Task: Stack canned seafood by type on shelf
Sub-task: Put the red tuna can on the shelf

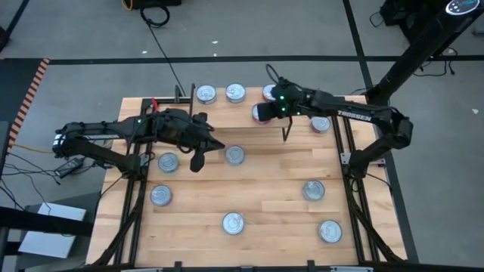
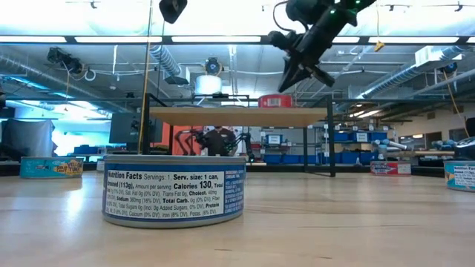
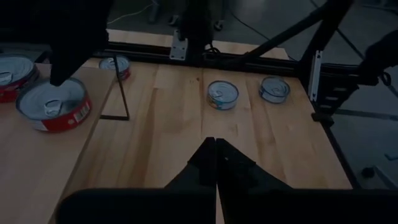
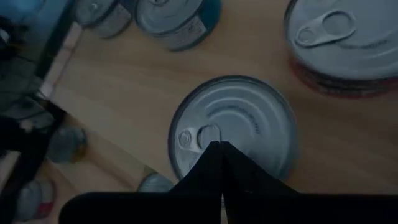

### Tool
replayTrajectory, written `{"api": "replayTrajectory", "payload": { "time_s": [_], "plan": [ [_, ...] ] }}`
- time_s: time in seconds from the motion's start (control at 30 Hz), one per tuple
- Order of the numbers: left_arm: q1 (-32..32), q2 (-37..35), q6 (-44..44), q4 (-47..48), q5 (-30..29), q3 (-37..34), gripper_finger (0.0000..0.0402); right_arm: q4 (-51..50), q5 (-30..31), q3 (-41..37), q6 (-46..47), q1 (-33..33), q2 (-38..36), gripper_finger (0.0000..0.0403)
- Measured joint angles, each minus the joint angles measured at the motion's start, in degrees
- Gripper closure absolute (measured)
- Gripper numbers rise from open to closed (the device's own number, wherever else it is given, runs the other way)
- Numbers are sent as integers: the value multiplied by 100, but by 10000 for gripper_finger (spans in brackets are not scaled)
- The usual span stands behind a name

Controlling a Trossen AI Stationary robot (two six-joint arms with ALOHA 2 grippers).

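Observation:
The shelf stands at the table's far middle, its light-wood board on thin black legs. Several silver-topped cans sit on it: a row along the far edge and a red-labelled can nearer. My right gripper is shut and hangs over this can's lid, pointing down. My left gripper, also shut, hovers over the table off the shelf's near left corner and touches nothing. More cans rest flat on the table. My right gripper has its shut fingertips right over the red can's lid, near the pull tab, coming from above. The can stands upright on the shelf board. I cannot tell whether the fingertips touch the lid.
Loose cans lie about the table: near the left edge, at the near middle, and on the right. Black rails run along both table sides. A second red can stands beside the first.

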State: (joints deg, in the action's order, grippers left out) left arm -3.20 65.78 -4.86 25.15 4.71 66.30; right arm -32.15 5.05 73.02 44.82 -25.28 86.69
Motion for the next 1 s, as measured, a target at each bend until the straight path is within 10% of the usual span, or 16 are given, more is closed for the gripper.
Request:
{"api": "replayTrajectory", "payload": {
  "time_s": [1.0],
  "plan": [
    [-70, 0, -33, 13, -20, 0, 399, -2476, 581, 1128, -473, -379, 283, 397]
  ]
}}
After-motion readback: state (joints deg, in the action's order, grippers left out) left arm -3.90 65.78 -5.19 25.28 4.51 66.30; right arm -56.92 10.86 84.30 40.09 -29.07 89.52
